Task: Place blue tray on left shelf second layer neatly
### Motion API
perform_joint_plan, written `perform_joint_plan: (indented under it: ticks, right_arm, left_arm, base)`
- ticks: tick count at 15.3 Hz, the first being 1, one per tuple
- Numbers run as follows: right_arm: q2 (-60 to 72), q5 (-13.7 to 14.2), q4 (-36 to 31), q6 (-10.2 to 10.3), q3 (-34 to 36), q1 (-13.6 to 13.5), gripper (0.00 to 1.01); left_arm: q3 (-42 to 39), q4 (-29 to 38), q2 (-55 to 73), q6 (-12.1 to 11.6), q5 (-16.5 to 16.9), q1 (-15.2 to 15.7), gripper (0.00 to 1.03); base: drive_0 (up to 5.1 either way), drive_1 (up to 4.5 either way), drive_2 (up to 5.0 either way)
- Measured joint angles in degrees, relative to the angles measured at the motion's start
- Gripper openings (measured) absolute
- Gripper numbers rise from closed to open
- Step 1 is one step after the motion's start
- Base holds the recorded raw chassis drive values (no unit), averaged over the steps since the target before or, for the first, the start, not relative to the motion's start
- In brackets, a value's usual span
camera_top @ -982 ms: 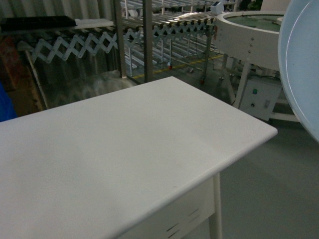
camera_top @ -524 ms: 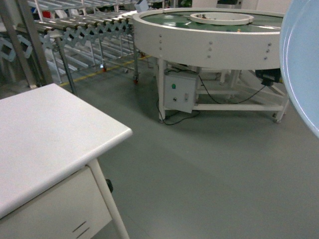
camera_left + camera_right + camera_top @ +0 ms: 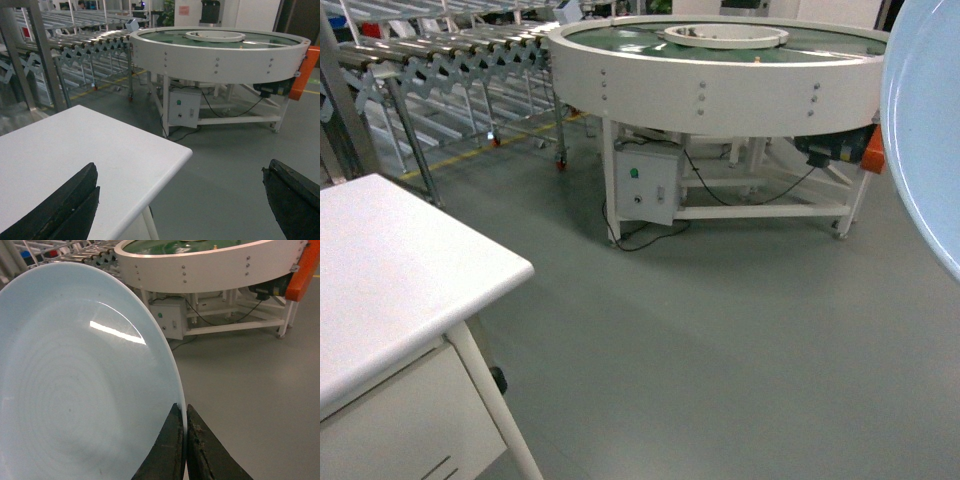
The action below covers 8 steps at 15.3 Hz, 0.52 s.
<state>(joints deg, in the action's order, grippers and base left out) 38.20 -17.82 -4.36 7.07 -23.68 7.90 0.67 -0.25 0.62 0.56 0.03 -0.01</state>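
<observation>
The blue tray (image 3: 75, 385) is a pale sky-blue round dish held up on edge, filling the left of the right wrist view; its rim also curves down the right edge of the head view (image 3: 930, 130). My right gripper (image 3: 185, 412) is shut on the tray's rim, one finger on each face. My left gripper (image 3: 180, 172) is open, its dark fingers (image 3: 65, 205) far apart above the corner of a white table (image 3: 90, 145), with nothing between them. The left shelf second layer is out of view.
A white table (image 3: 390, 270) juts in at the lower left. A large round white turntable conveyor (image 3: 720, 80) on a frame with a control box (image 3: 645, 187) stands ahead. A roller conveyor (image 3: 450, 60) runs at the back left. Grey floor (image 3: 720, 350) lies between them.
The head view has swung to the right: the white table has slid off to the left and the round conveyor has come into the middle. The tray stays at the right edge.
</observation>
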Motion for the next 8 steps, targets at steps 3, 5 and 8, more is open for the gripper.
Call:
perform_joint_plan:
  ticks: [3,5,8]
  right_arm:
    - [0.0,0.0,0.0,0.0,0.0,0.0,0.02]
    - [0.0,-0.5,-0.2,0.0,0.0,0.0,0.02]
    - [0.0,-0.2,0.0,0.0,0.0,0.0,0.02]
  left_arm:
    - [0.0,0.0,0.0,0.0,0.0,0.0,0.98]
    - [0.0,0.0,0.0,0.0,-0.2,0.0,0.98]
    - [0.0,0.1,0.0,0.0,-0.2,0.0,0.98]
  base:
    - [-0.1,-1.87,-3.0]
    - [2.8,-2.44,-5.8]
    - [3.0,-2.24,-5.6]
